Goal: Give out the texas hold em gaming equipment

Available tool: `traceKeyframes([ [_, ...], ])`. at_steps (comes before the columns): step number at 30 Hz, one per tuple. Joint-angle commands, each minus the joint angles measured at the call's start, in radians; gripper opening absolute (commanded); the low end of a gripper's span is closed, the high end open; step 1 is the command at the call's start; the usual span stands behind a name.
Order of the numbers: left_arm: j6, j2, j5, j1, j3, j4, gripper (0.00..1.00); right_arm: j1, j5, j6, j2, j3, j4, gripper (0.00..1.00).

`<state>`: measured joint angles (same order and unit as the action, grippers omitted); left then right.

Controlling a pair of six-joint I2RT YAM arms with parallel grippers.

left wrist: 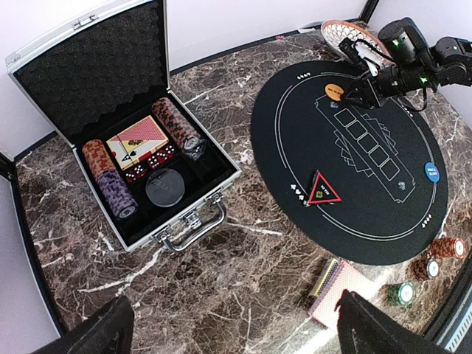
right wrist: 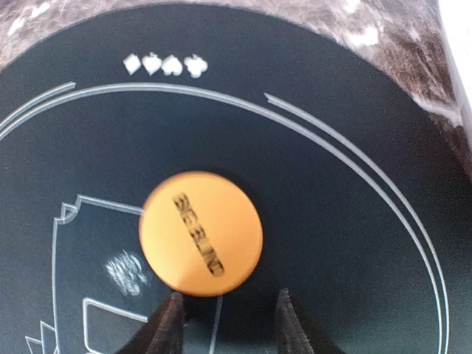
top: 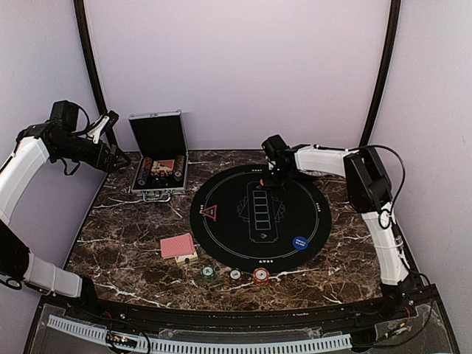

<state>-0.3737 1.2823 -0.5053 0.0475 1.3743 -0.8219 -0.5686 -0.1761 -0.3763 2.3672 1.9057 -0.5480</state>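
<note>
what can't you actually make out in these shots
- blue button: lettering too small in the top and left wrist views.
- card deck: lies back up, so the faces are hidden.
- woven dish: partly behind the right arm in the left wrist view.
- right claw: cut off by the right wrist view's bottom edge; contact with the mat unclear.
- case contents: too small and dark in the top view.

Bright colours on black and brown
At the centre of the right wrist view, an orange chip (right wrist: 200, 233) with black lettering sits on the black mat (top: 310, 206), which has white line markings; overhead, blue chip (top: 300, 243) lower right, red-edged black triangle (top: 209, 214) left of centre, red-backed cards (top: 178, 246) on the brown, white-veined marble table (top: 125, 243)
</note>
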Motion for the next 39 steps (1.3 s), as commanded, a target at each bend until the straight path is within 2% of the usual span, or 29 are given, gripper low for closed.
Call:
traceKeyframes([
  [1,-0.002,-0.014,-0.016,-0.002,0.026,-0.031,0.99,-0.003,-0.020,0.001,0.068,0.101,0.017,0.37],
  [7,0.000,-0.002,-0.015,-0.003,0.031,-0.035,0.99,0.003,-0.071,0.000,0.136,0.218,-0.004,0.35],
  [14,0.001,-0.001,-0.018,-0.003,0.026,-0.036,0.99,0.016,-0.063,0.008,0.132,0.235,0.007,0.35],
  [21,-0.005,-0.014,-0.015,-0.002,0.007,-0.039,0.99,-0.022,-0.025,0.040,-0.060,0.007,0.069,0.56],
  [29,-0.010,-0.020,-0.031,-0.003,-0.016,-0.052,0.99,-0.181,-0.054,0.078,-0.329,-0.247,0.024,0.81],
  [33,-0.027,-0.041,-0.034,-0.002,-0.039,-0.061,0.99,-0.271,-0.033,0.053,-0.458,-0.349,-0.051,0.89],
  [39,-0.053,-0.070,-0.053,-0.003,-0.064,-0.080,0.99,-0.424,-0.003,0.039,-0.627,-0.504,-0.164,0.94],
])
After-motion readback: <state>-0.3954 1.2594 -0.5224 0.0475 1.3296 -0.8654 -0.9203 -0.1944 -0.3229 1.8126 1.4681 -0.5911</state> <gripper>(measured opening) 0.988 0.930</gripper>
